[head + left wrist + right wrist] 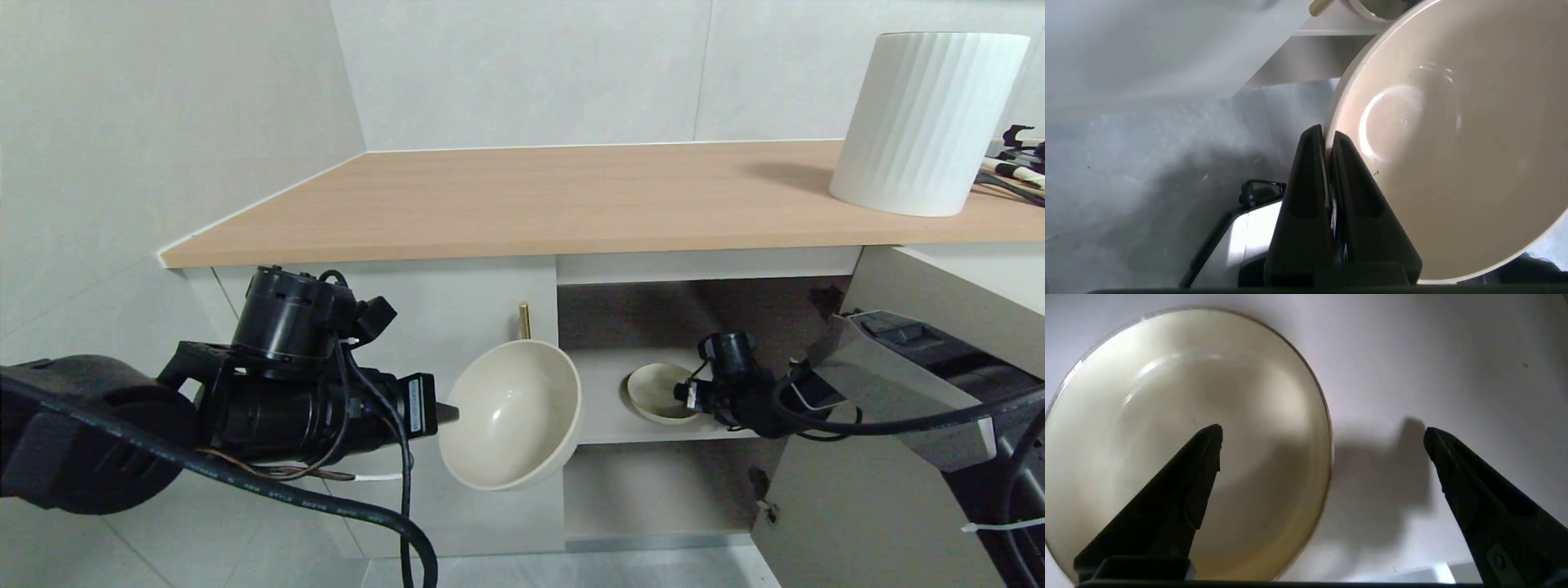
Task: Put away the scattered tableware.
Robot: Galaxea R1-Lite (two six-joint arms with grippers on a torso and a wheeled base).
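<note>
Item one: the left end effector [447, 412] is clenched on the rim of a cream bowl [514, 416]. In the left wrist view its two dark fingers [1310, 188] meet edge-on at the rim, and the strip of wall between them is hidden. The bowl hangs in the air just past the fingertips, tipped on its side with the hollow facing outward. It is round, smooth and glazed, with a soft highlight inside. Behind it stands a closed grey cabinet door [482, 302]. The brass knob [523, 320] is partly covered by the bowl's upper rim.

Item two: the right end effector [1321, 437] is released — jaws spread wide, gripping nothing. Beneath it a small cream bowl [1184, 425] lies flat on the pale cabinet shelf [1454, 359], one finger over the bowl and the other over bare shelf. Contact cannot be judged. In the head view the wrist covers the small bowl's right side.

Above both end effectors runs a wood-grain tabletop [531, 196] carrying a white ribbed cylinder [927, 122]. Dark objects [1016, 155] beside it are cut off and unidentifiable.
</note>
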